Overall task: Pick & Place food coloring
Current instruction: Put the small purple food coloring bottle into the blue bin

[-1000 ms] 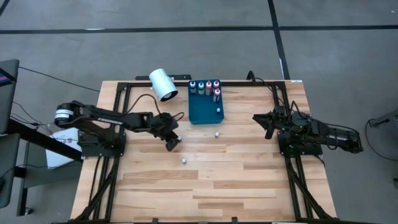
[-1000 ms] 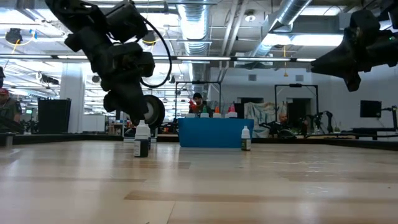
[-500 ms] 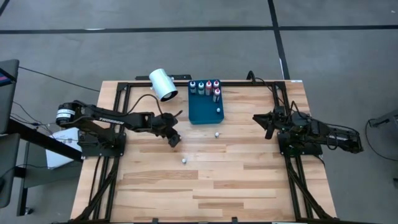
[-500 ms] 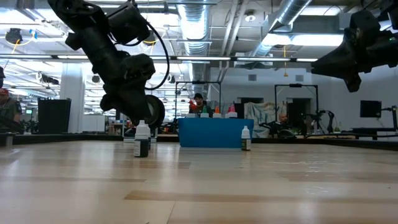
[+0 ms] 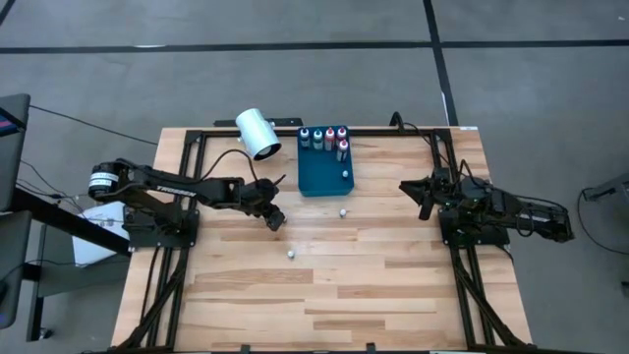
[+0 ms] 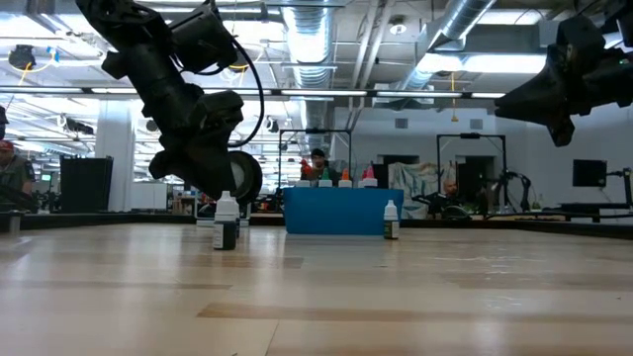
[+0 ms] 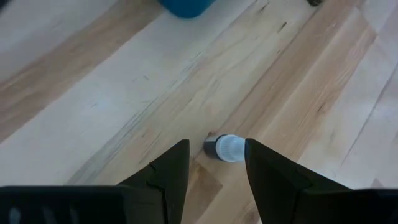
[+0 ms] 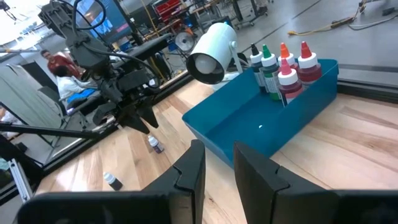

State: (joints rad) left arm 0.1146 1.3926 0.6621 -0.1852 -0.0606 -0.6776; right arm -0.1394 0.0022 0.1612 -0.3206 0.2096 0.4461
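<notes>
Left hand (image 5: pixel 274 219) spread, hovering over pale planked wood surface (image 5: pixel 393 285), small round white-capped food coloring bottle (image 7: pixel 227 148) standing below and between its dark fingers. Drawn back toward blue rectangular tray (image 5: pixel 321 175) since a second ago. Right hand (image 5: pixel 425 200) parked at far edge, fingers seemingly slightly parted. Coloured-top bottles (image 5: pixel 324 137) upright in tray.

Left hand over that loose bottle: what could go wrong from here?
1. The left hand is open above the small white-capped bottle; an off-centre descent could tip the bottle.
2. A second loose bottle stands near the blue tray, so a low carry might clip it.
</notes>
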